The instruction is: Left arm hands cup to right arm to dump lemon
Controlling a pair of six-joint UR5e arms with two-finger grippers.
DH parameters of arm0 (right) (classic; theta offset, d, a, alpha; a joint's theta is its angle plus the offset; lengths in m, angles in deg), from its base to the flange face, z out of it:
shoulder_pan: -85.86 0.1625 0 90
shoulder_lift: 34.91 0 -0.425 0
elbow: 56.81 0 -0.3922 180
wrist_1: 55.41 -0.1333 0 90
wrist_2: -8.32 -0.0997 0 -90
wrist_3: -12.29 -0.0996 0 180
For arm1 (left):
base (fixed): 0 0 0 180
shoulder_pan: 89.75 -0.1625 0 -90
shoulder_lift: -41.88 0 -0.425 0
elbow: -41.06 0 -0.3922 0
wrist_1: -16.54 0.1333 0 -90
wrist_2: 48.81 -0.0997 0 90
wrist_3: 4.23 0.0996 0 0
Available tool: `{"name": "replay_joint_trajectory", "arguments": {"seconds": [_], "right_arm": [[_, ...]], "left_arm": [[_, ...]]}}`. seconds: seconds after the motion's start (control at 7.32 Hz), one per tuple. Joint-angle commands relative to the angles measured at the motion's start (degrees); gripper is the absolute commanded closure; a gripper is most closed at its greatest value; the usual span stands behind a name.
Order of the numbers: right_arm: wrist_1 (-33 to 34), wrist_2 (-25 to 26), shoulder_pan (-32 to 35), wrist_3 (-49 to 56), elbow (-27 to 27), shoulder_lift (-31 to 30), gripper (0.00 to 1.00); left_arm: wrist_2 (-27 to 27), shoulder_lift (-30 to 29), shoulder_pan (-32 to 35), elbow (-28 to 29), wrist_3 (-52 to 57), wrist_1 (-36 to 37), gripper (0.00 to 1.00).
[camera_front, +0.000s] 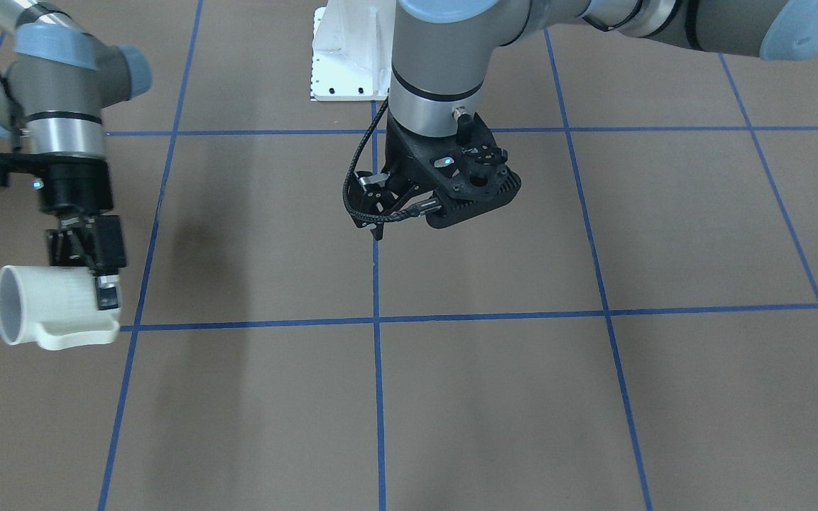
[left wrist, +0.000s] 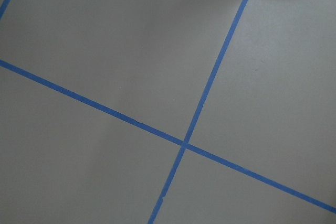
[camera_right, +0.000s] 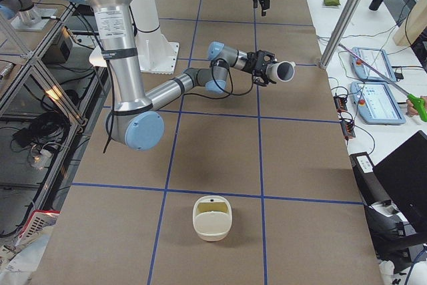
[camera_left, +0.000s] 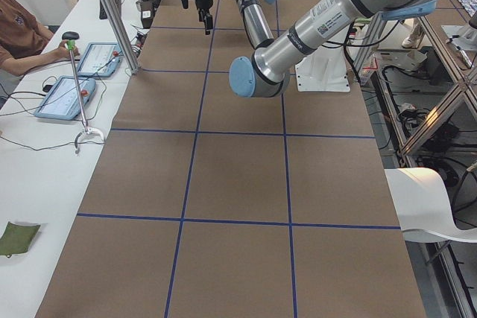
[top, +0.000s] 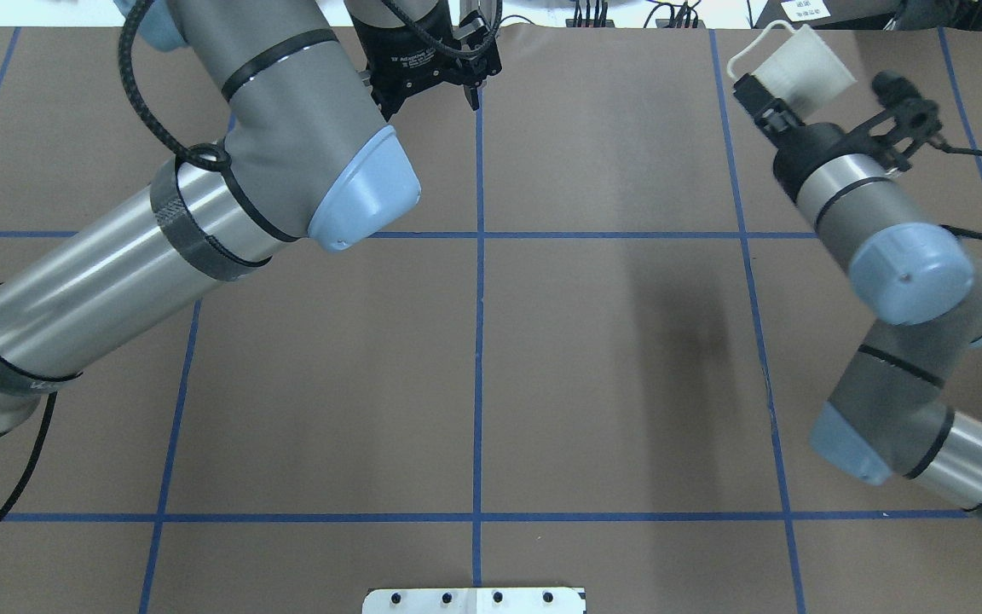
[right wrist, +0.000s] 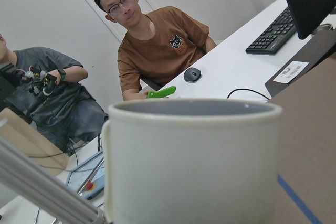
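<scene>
Jaws of the right gripper (camera_front: 100,284) clamp the cup (camera_front: 47,305) in the front-facing view; it hangs in the air tipped on its side, handle down. Overhead, the left gripper (top: 431,95) stands with jaws apart and empty, well apart from the cup.

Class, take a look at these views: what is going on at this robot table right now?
The right gripper is clamped on the cup and holds it tipped on its side above the table. The left gripper hangs open and empty over the table's middle. No lemon shows in any view, and the handover is not done yet.
</scene>
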Motion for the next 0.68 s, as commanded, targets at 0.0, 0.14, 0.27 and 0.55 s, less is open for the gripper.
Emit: {"name": "replay_joint_trajectory", "arguments": {"seconds": [0.0,0.14,0.27,0.55], "right_arm": [[15.87,14.38,-12.47,3.86,-0.51,9.59,0.77],[18.53,19.13,-16.52,4.75,-2.78,12.05,0.76],[20.56,25.27,-18.91,5.37,-8.72,16.25,0.74],[25.20,30.67,-20.78,5.99,-15.87,22.43,0.72]], "left_arm": [[0.51,2.23,-0.21,0.69,-4.84,-5.02,0.00],[0.34,1.62,-0.38,0.69,-11.07,-5.72,0.00],[0.42,0.05,-0.21,0.69,-12.26,-5.12,0.00],[0.42,-2.41,-0.65,1.30,-12.36,-2.75,0.00]]}}
